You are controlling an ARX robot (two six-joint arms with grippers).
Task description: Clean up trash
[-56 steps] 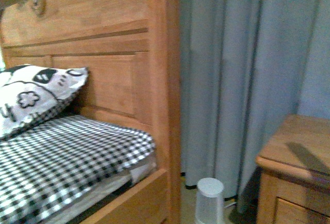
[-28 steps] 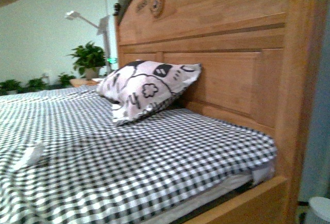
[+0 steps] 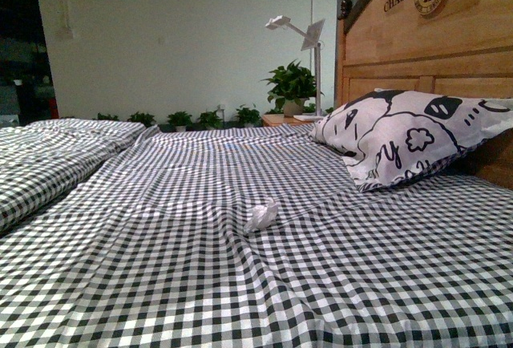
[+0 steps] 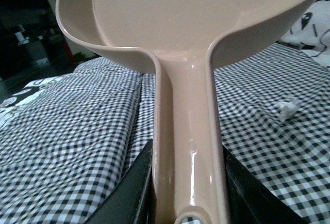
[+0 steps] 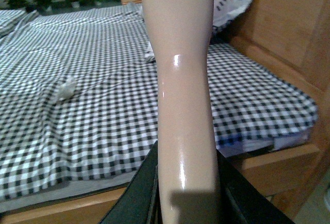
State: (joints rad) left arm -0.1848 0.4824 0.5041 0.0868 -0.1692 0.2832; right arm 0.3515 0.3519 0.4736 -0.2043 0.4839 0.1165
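Observation:
The trash, a small crumpled white paper wad (image 3: 261,216), lies on the black-and-white checked bed sheet (image 3: 200,284) in the middle of the front view. It also shows in the left wrist view (image 4: 285,109) and in the right wrist view (image 5: 65,89). My left gripper (image 4: 188,182) is shut on the handle of the pink dustpan (image 4: 180,22), whose pan is held above the sheet, apart from the wad. My right gripper (image 5: 185,193) is shut on the pink brush handle (image 5: 180,79), near the bed's side edge. Neither arm shows in the front view.
A large white pillow with black cartoon prints (image 3: 409,143) leans on the wooden headboard (image 3: 425,35) at the right. The wooden bed frame edge (image 5: 268,162) runs below the mattress. Potted plants (image 3: 290,87) and a white lamp (image 3: 300,31) stand behind the bed.
The front view has swung left, from the headboard corner, curtain and nightstand to the open bed. The wad now shows in the middle of the view instead of at its left edge.

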